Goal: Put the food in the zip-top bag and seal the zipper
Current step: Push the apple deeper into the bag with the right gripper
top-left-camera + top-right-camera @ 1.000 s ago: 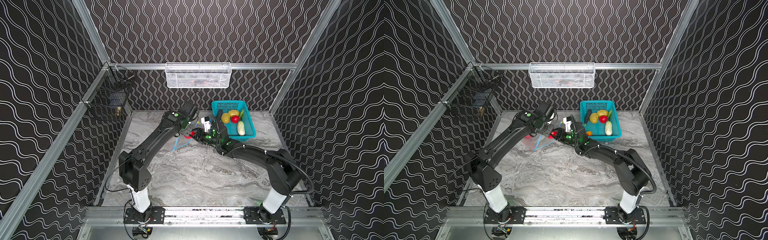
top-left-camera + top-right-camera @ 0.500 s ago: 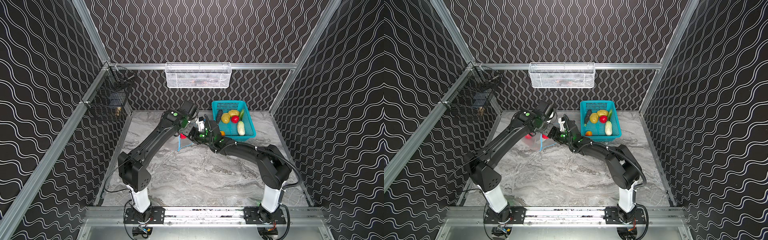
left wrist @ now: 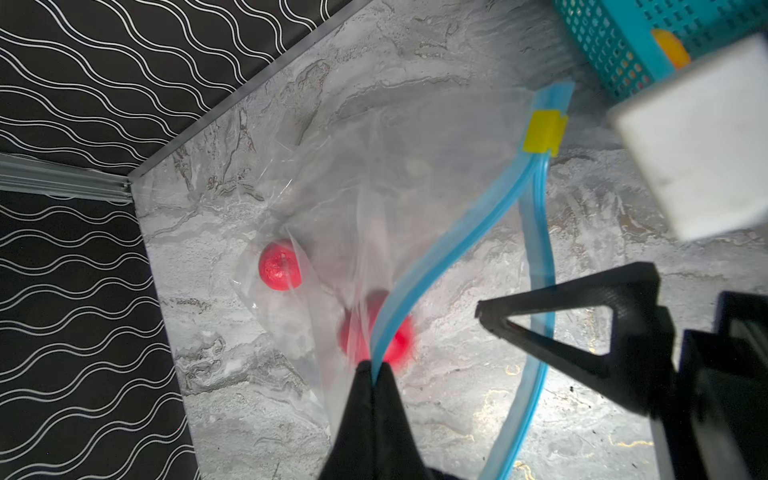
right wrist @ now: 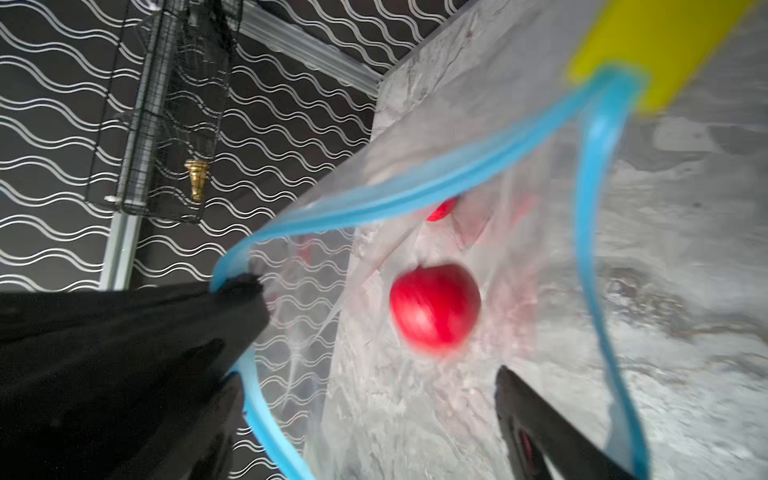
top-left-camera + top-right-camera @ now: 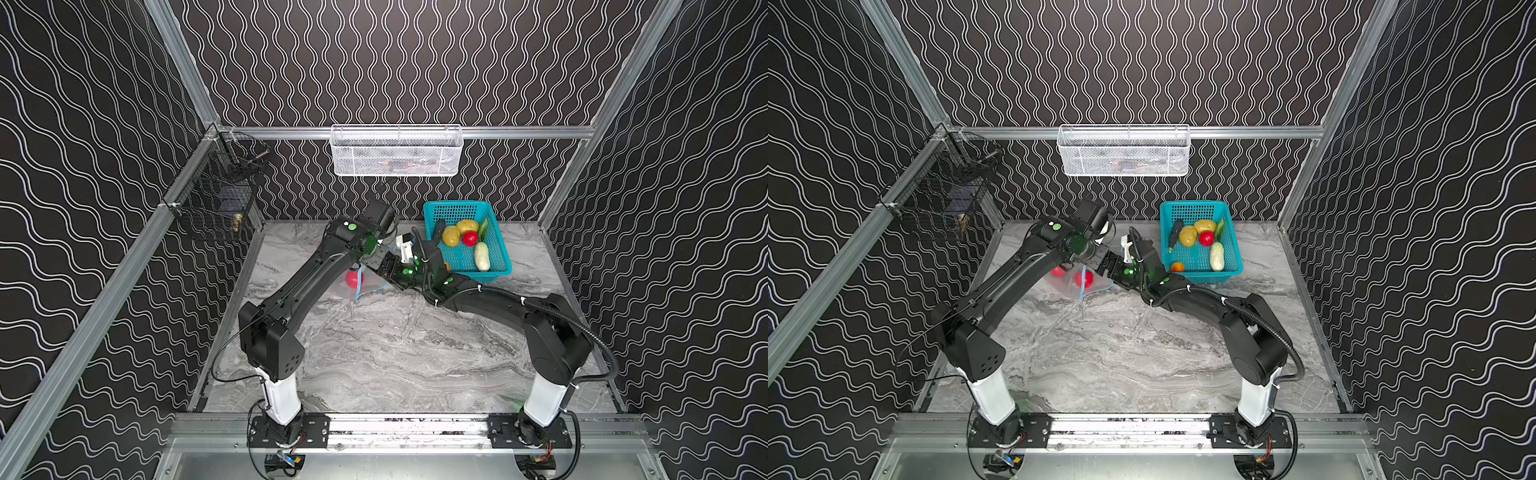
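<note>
grey marbled tabletop (image 5: 374, 353) enclosed by black walls with white wavy lines, shown in both top views and from both wrists. zip-top bag (image 3: 415, 166): transparent, lying on the far part of the tabletop just left of the teal plastic basket (image 5: 457, 205), with its mouth turned toward the right arm. zipper (image 3: 453, 237): light blue and parted into two strips. the upper strip is raised off the surface, while the lower strip (image 3: 540, 249) curves along the marble. both strips meet at the yellow slider (image 3: 543, 132), at the end nearest the basket. left gripper (image 3: 375, 368): jaws pressed together on the upper strip, holding the mouth up. right gripper (image 5: 376, 266): jaws spread wide with nothing between them, at the bag's mouth. one finger (image 3: 582, 316) shows in the left wrist view, close to the lower strip. food inside the bag: first tomato (image 3: 280, 266), red, deep toward the closed end; second tomato (image 4: 435, 309), red, just inside the mouth and blurred in the right wrist view. food in the basket: third tomato (image 5: 470, 238), front potato (image 5: 451, 236), rear potato (image 5: 467, 225), white-green radish (image 5: 482, 256), dark cucumber (image 5: 439, 228), green vegetable (image 5: 483, 228) and an orange-yellow piece (image 5: 1177, 266) at the near corner. background fittings: white wire basket (image 5: 397, 151) hung on the back rail; black wire cage (image 5: 220, 195) on the left rail.
</note>
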Action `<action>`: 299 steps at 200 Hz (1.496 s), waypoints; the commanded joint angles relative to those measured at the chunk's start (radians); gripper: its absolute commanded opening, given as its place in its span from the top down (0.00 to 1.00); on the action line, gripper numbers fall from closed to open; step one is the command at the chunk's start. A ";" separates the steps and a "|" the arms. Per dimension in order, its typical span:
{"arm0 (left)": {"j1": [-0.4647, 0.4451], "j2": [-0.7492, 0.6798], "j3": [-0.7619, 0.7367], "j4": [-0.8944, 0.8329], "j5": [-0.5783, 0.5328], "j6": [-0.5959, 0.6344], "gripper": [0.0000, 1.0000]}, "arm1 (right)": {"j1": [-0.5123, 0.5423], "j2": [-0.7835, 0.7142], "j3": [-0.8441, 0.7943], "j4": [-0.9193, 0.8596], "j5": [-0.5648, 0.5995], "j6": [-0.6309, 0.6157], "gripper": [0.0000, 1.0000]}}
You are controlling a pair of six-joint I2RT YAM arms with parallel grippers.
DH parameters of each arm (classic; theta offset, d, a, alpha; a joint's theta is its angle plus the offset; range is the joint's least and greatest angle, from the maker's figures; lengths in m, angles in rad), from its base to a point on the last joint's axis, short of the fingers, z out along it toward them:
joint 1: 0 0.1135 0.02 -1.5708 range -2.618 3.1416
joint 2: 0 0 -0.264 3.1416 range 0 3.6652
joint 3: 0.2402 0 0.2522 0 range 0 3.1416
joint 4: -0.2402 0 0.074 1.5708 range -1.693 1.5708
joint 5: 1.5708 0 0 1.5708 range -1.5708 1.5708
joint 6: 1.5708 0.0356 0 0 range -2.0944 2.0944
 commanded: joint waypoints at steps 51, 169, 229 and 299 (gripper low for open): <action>-0.001 -0.002 -0.008 -0.014 -0.001 -0.008 1.00 | 0.006 -0.061 -0.013 0.027 0.020 -0.022 0.02; -0.001 -0.019 0.010 -0.008 -0.104 0.004 1.00 | 0.006 -0.170 -0.038 -0.114 0.126 -0.094 0.01; -0.001 -0.032 0.072 0.007 -0.291 0.044 1.00 | -0.005 -0.189 0.061 -0.323 0.204 -0.139 0.01; -0.039 0.006 0.088 0.003 -0.407 0.064 1.00 | -0.097 -0.099 0.261 -0.662 0.243 -0.150 0.01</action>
